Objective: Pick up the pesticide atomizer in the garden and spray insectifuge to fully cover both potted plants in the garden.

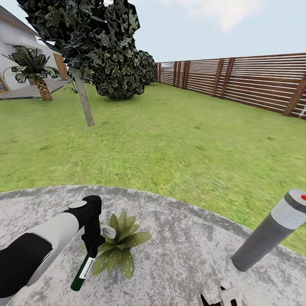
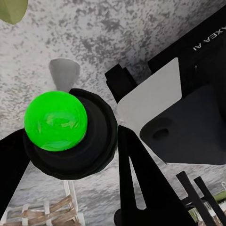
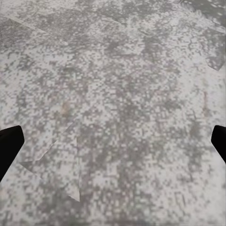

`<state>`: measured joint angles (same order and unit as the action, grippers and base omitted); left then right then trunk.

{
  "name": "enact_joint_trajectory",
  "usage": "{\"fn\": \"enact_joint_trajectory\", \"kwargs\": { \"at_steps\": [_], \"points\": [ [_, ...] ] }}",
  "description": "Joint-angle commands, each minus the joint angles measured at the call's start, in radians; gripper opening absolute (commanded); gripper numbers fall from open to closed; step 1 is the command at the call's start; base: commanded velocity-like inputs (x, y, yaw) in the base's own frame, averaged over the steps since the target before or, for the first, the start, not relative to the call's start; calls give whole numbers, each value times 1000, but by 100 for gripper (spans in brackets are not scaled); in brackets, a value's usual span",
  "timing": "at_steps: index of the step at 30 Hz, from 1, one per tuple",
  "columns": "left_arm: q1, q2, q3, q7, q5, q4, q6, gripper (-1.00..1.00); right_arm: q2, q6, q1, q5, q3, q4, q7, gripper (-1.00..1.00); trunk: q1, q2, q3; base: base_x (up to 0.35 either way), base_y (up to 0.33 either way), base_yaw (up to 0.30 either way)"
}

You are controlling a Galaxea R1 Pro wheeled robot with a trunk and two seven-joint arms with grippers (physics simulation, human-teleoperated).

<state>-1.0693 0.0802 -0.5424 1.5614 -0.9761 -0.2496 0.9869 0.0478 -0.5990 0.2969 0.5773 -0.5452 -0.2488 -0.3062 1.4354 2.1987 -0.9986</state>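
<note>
Fingers of the left gripper are closed on the pesticide atomizer, a dark green bottle with a white label, held upright just beside the potted plant. From the left wrist, a bright green ball in a black collar is seen. Tips of the right gripper are seen wide apart at the frame edges over bare paving. A grey post leans near the right side. Grey speckled paving is bordered by lawn, a slatted fence, a dark bush and a palm.
</note>
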Motion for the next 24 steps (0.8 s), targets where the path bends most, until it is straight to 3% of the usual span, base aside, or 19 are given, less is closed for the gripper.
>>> {"fn": "enact_joint_trajectory", "kwargs": {
  "at_steps": [1, 8, 13, 24],
  "points": [
    [0, 1, 1, 9, -10, -2, 10, -100, 0, -3, 1, 3, -9, 0, -8, 100, 0, 0, -1, -7, 2, -2],
    [0, -1, 2, 9, -10, -9, 9, -100, 0, -3, 1, 3, -9, 0, -8, 100, 0, 0, -1, -1, 0, 0],
    [0, -2, 2, 9, -5, -107, 13, -100, 0, -3, 1, 3, -9, 0, -8, 100, 0, 0, -1, 0, 0, 0],
    [18, 12, -2, 9, -10, -106, 12, -100, 0, -3, 1, 3, -9, 0, -8, 100, 0, 0, -1, 20, 0, 0]
  ]
}}
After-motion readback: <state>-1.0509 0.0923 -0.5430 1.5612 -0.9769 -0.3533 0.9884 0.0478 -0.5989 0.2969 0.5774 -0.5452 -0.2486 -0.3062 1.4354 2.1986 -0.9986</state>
